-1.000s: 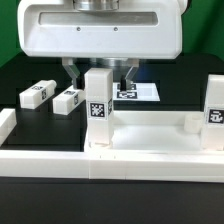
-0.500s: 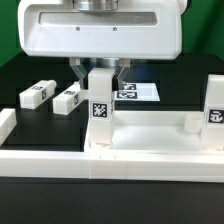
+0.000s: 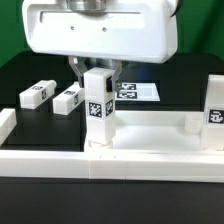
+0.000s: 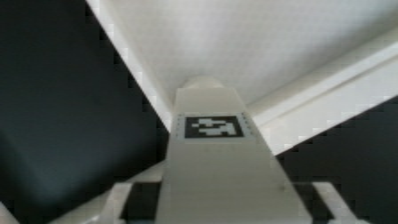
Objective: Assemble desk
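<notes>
White plastic desk kit on a black tabletop (image 3: 25,195), partly built by my read. The desk panel (image 3: 150,138) lies flat across the lower middle and right of the exterior view, rim up. The right leg block (image 3: 214,108) stands upright at the panel's right edge. It looks seated, but the joint is too small to confirm.

The gripped leg block (image 3: 97,112) stands upright at the panel's left corner, centre frame, tag facing the camera. Whether its foot is fully home in the corner I cannot tell.

Two legs lie flat on the tabletop at middle left, clear of the panel: the outer loose leg (image 3: 35,94) and the inner loose leg (image 3: 68,99) just beside it. The marker board (image 3: 140,92) sits behind, right of centre.

Judgement: roughly the halfway stage. One leg is probably on, one is being placed or fixed, and two are untouched.

The hand (image 3: 97,72) comes straight down from the top of the frame, its wide white body filling the upper part. The fingers (image 3: 77,70) sit either side of the gripped leg block's top, closed partway and pressing its sides, so the hand has hold of that leg. The wrist view looks down the same leg (image 4: 217,150), with the tag visible and the panel rim running diagonally beyond it.
</notes>
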### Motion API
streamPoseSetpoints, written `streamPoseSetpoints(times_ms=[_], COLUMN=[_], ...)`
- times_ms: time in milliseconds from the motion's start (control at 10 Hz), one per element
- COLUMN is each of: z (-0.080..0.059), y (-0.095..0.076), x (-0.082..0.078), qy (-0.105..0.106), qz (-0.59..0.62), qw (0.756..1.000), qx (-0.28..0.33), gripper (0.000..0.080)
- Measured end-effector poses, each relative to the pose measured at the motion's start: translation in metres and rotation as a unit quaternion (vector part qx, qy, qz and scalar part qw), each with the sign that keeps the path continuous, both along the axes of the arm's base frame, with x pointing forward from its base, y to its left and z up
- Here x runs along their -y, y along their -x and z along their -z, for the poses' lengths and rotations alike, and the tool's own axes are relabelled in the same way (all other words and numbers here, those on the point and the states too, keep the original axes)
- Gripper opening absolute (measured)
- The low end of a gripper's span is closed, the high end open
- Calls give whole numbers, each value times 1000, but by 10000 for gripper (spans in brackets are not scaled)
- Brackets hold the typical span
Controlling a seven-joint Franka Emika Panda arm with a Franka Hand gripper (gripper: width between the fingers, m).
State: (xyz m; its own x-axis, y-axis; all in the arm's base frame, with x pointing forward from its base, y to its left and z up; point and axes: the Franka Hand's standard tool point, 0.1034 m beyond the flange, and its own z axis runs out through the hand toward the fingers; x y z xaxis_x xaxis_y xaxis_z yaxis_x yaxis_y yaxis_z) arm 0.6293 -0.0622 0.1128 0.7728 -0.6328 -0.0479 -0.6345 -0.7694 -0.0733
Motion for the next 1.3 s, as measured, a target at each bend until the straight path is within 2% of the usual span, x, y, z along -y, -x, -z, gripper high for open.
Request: streamPoseSetpoints(times_ms=[300,900,1100,1300], z=[0,0,0,2], y=[-1,-1,1,2], x=[0,0,1,-4], qy=[-3,-8,-20,-38], qz=[95,297,390,504], qw=[995,955,920,863], qx=[-3,-19,-17,-19], gripper=[288,289,290,290])
